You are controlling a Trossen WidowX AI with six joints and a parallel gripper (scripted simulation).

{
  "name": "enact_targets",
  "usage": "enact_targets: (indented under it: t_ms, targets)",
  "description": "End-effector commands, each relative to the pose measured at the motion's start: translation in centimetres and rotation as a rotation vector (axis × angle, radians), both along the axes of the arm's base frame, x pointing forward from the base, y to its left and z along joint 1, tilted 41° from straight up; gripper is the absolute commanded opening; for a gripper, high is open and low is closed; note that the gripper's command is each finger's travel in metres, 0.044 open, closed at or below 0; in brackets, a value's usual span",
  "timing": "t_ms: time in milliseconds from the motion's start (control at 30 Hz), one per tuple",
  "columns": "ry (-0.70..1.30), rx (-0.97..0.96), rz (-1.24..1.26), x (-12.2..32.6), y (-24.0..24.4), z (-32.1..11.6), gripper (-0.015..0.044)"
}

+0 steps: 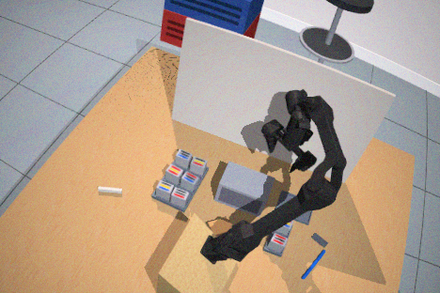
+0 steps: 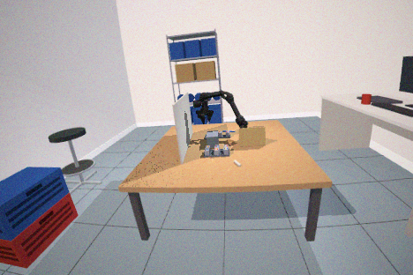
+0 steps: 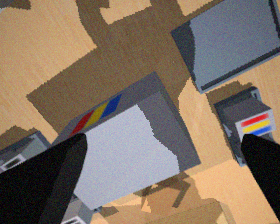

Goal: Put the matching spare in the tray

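The mounted unit [image 3: 136,145], a grey box, stands on the table [image 1: 70,235] in front of the white panel [image 1: 263,89]. The wrist view shows a red, yellow and blue stripe code [image 3: 97,116] on one of its faces, running red, yellow, blue. The gripper [image 1: 287,147] hangs above and behind the unit, between it and the panel, jaws spread wide with nothing between them; both dark fingers frame the unit from above without touching it.

Spares: six sit in a rack [image 1: 180,178] just left of the unit; two more [image 1: 278,237] lie on its right, partly under the arm. One spare [image 3: 255,125] in the wrist view carries red, yellow, blue stripes, near the flat grey tray [image 3: 233,42].

The top view shows the full layout but not the unit's code. The wrist view alone shows it. The exterior view gives only the table, the panel and the arm's reach; the labels there are too small to read.
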State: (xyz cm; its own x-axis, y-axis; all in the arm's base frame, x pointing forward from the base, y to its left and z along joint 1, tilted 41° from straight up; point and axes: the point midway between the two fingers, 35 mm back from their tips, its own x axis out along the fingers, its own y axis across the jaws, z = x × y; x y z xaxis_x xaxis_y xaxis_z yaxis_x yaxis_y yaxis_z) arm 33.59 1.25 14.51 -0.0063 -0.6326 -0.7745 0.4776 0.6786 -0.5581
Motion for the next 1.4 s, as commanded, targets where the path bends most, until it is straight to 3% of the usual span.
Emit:
enact_targets:
  t_ms: [0, 300, 733, 933, 1367]
  targets:
    - [-0.303, -0.005, -0.359, -4.3, -5.0, 2.4, 0.044]
    - [-0.711, -0.029, -0.857, -11.5, -10.2, 3.1, 0.044]
    - [-0.718, -0.029, -0.865, -11.7, -10.3, 3.1, 0.044]
    - [-0.719, -0.029, -0.865, -11.6, -12.2, 0.2, 0.03]
    - [-0.72, -0.03, -0.865, -11.6, -12.6, -0.4, 0.03]
